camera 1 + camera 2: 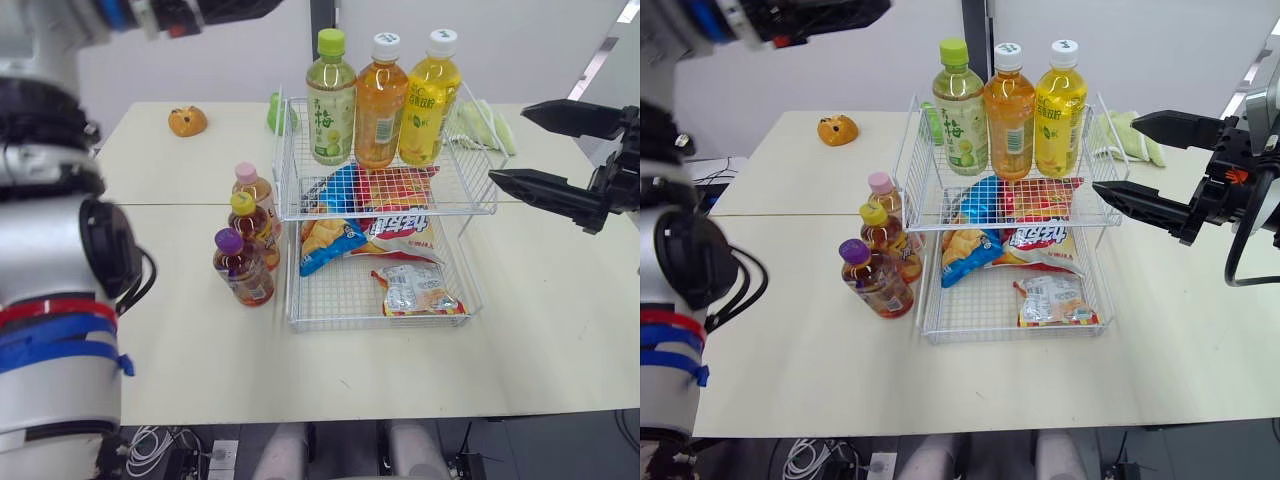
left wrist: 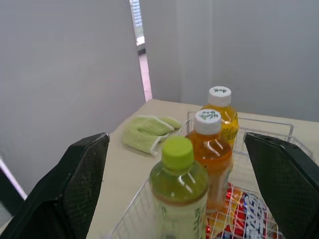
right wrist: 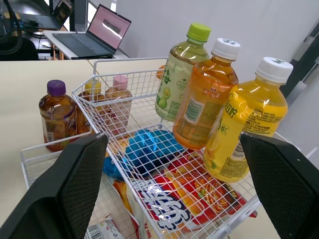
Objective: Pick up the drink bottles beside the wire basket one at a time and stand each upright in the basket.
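A two-tier white wire basket (image 1: pixel 483 209) stands mid-table. On its upper shelf three bottles stand upright: green (image 1: pixel 331 98), orange (image 1: pixel 380 103) and yellow (image 1: pixel 430 100). Just left of the basket, three small tea bottles stand on the table: pink cap (image 1: pixel 252 185), yellow cap (image 1: pixel 248 215) and purple cap (image 1: pixel 243 268). My right gripper (image 1: pixel 508 145) hovers open and empty at the basket's right side, level with the upper shelf. My left gripper (image 2: pixel 175 137) is open and empty, high up to the left of the basket, facing the three shelf bottles.
Snack packets (image 1: pixel 410 290) lie in the basket's lower tier. An orange bun (image 1: pixel 187 121) sits far left, a green cloth (image 1: pixel 485 125) far right. A laptop (image 3: pixel 107 32) is on another desk.
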